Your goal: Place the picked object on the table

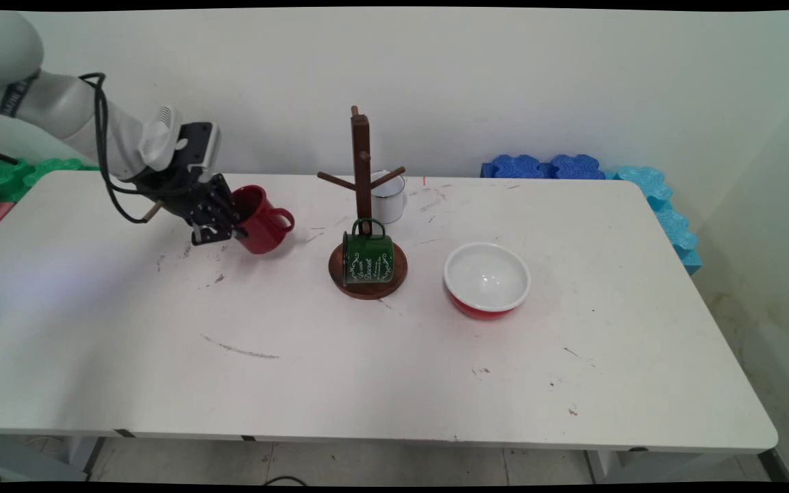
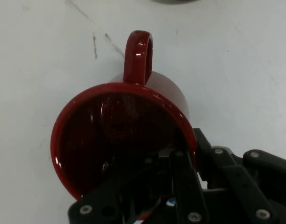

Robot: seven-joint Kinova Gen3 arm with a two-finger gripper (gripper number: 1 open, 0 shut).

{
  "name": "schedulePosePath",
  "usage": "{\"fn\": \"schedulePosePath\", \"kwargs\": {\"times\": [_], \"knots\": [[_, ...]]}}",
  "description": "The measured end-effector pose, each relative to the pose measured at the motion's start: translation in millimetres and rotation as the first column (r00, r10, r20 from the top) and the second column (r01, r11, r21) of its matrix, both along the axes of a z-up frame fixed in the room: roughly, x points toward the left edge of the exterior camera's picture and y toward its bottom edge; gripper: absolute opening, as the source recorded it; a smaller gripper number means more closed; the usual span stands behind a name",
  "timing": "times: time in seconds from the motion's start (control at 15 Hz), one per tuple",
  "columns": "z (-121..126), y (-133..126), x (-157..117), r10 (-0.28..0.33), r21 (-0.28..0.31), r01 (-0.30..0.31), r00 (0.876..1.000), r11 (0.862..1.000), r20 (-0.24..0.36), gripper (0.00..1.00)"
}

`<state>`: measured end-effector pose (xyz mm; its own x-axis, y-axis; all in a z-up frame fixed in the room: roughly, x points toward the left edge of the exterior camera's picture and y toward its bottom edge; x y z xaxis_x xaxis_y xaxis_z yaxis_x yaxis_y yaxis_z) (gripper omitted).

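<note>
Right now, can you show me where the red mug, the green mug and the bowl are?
red mug (image 1: 266, 222): main view, on its outer side.
green mug (image 1: 367, 259): main view, on its lettered side.
bowl (image 1: 487, 279): main view, on its white inside.

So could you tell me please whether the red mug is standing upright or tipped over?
Tipped. The red mug leans with its mouth toward the end effector, which grips its rim; the hand view looks into its empty inside.
</note>
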<state>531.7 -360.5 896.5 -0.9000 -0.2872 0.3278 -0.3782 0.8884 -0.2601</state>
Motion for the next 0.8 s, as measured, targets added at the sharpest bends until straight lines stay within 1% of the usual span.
{"fn": "schedulePosePath", "kwargs": {"times": [0.47, 0.8], "knots": [[-15, -15, -6, -0.039, 0.000, 0.039, 0.999, 0.999, 0.024, 0.00], [-24, -23, -8, -0.054, 0.003, 0.054, 0.998, 0.999, 0.038, 0.00]]}}
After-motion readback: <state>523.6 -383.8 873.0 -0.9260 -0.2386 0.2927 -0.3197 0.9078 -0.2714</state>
